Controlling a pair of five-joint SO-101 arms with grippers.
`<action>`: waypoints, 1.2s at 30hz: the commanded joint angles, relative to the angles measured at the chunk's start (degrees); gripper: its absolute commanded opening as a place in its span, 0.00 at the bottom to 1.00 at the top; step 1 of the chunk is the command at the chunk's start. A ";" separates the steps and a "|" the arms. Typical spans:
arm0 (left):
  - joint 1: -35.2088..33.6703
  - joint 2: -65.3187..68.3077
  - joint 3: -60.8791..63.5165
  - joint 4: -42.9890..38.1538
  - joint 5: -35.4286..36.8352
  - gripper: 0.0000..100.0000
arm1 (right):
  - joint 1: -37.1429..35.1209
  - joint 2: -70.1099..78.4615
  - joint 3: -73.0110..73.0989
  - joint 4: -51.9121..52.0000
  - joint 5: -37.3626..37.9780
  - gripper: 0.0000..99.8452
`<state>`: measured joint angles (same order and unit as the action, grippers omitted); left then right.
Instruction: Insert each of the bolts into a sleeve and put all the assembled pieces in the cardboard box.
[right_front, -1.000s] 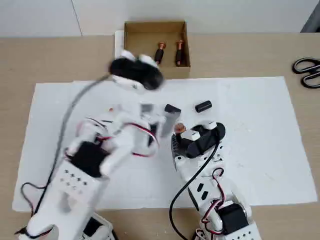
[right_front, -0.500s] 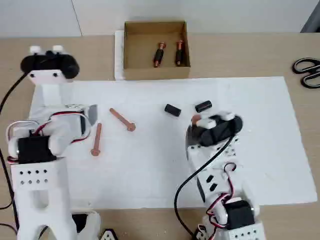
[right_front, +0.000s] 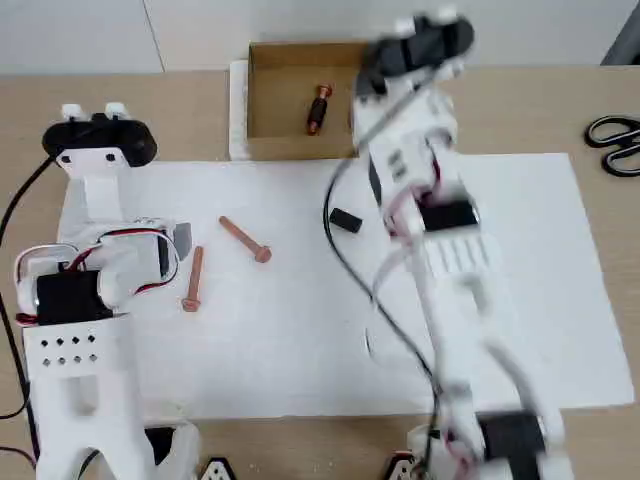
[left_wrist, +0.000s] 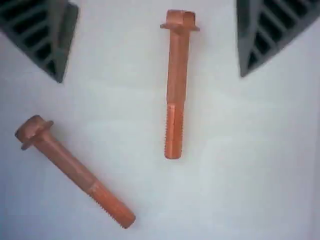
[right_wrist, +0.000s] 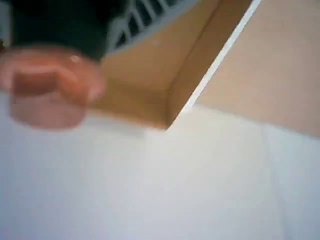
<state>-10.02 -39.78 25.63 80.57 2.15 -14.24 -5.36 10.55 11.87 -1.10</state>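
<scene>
While boxing the sleeved copper bolt (right_wrist: 50, 85) clamped in the right hand (right_front: 365, 95), release inside the brown cardboard box (right_front: 280, 110), then close the open left hand (left_wrist: 157, 47) on a loose copper bolt (left_wrist: 176, 85).

High view: right arm (right_front: 445, 255) smeared, hides right part of cardboard box (right_front: 280, 95); scissors (right_front: 615, 140) cut by edge. Right wrist view: blurred copper blob (right_wrist: 47, 85), cropped, I can't identify it. Left wrist view: left gripper (left_wrist: 150, 72) fingers (left_wrist: 42, 35) cropped.
</scene>
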 joint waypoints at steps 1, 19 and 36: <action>-0.35 -0.35 -0.13 0.97 -0.18 0.22 | 0.92 18.24 -18.81 -5.67 0.53 0.00; -0.35 -0.35 -0.04 1.49 -0.18 0.22 | 1.01 59.91 -53.36 -9.27 0.62 0.01; -0.09 -0.35 1.98 1.49 -0.18 0.22 | 0.04 61.58 -53.63 -4.35 0.44 0.18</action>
<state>-10.02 -39.78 27.82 81.80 2.15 -14.15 57.85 -39.74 7.21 -1.10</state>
